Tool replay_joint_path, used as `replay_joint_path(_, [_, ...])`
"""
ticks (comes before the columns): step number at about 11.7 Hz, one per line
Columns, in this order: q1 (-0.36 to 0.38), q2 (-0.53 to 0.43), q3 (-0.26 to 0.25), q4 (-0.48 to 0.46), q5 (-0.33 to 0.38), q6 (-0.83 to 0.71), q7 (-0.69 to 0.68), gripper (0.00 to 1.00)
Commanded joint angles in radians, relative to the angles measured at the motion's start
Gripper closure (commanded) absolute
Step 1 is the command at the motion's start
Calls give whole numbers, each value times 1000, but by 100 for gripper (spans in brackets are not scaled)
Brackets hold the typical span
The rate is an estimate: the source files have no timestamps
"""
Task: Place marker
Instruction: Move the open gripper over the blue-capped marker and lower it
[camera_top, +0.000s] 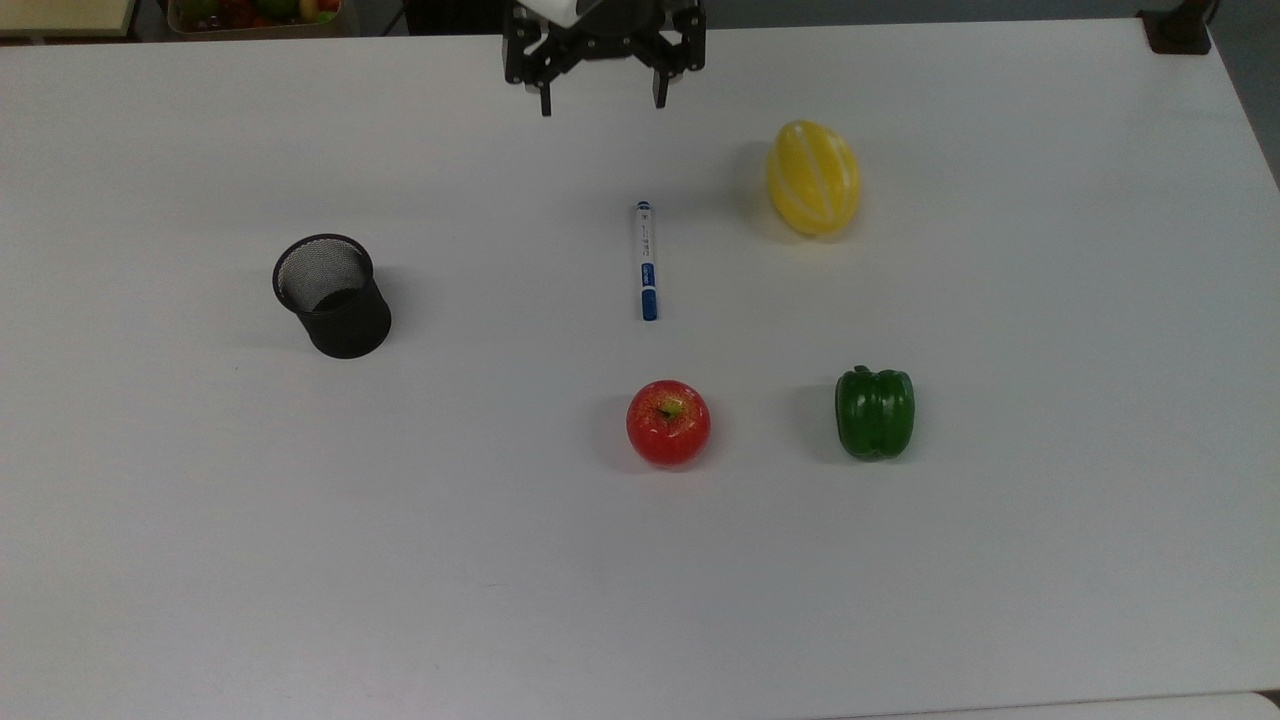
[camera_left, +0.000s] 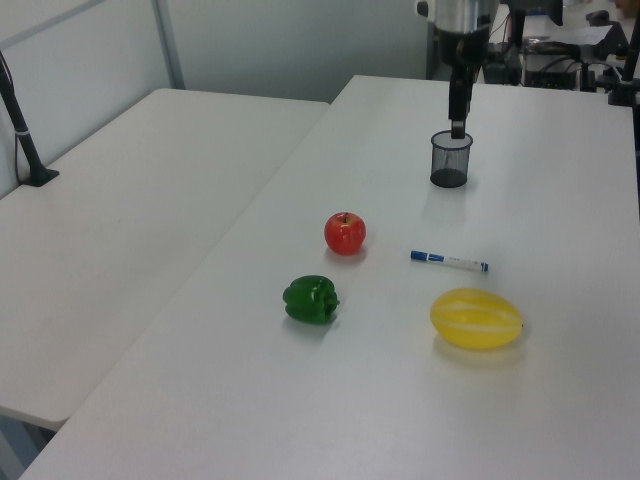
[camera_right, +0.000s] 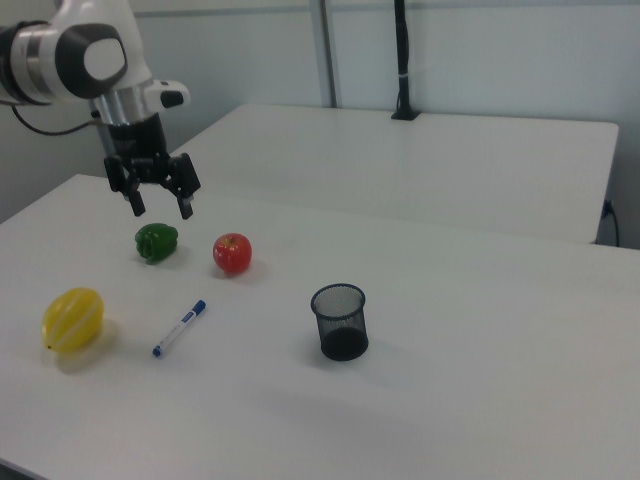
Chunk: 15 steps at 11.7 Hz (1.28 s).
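Near the top edge of the top view, the tool (camera_top: 600, 100) hangs above the white bench (camera_top: 200, 560) with its two fingers spread wide and nothing between them. Below it in the frame, the marker (camera_top: 646, 261) lies flat at the centre, blue cap toward the red apple (camera_top: 668, 422). A yellow melon (camera_top: 813, 177) sits to the upper right, a green pepper (camera_top: 875, 412) to the lower right, and a black mesh cup (camera_top: 333, 296) stands upright at the left, well apart from the marker.
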Motion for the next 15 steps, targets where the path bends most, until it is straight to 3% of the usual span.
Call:
replay_joint_path(1, [9, 2, -4, -121, 16, 143, 84, 0])
replay_joint_path(7, [43, 69, -4, -219, 7, 281, 101, 0])
replay_joint_path(15, [81, 232, -4, -213, -51, 387, 219, 0])
